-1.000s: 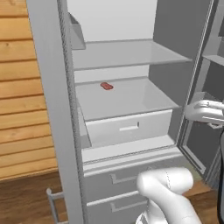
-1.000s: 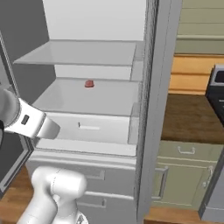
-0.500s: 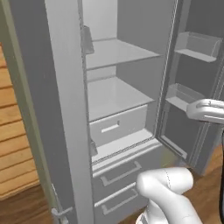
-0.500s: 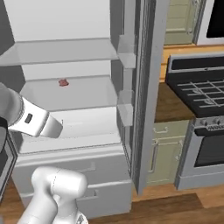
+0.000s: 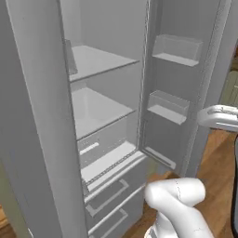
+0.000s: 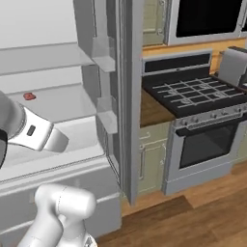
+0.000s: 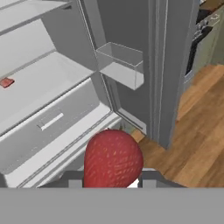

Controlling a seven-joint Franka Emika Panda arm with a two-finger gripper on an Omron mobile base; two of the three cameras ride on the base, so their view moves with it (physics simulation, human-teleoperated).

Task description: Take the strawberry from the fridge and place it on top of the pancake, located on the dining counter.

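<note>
The big grey fridge (image 5: pixel 107 139) stands open, with pale shelves inside and small bins on its open door (image 5: pixel 181 83). Beside it, in the right base view, is a black stove (image 6: pixel 193 96) next to a brown countertop (image 6: pixel 153 110). A flat pinkish-red piece (image 6: pixel 29 96) lies on a fridge shelf. The gripper (image 7: pixel 111 180) is closed on the strawberry (image 7: pixel 113 158), held out in front of the fridge, above the wooden floor (image 7: pixel 197 127).

The base has swung right, bringing the stove (image 6: pixel 193 91) into the right base view.
</note>
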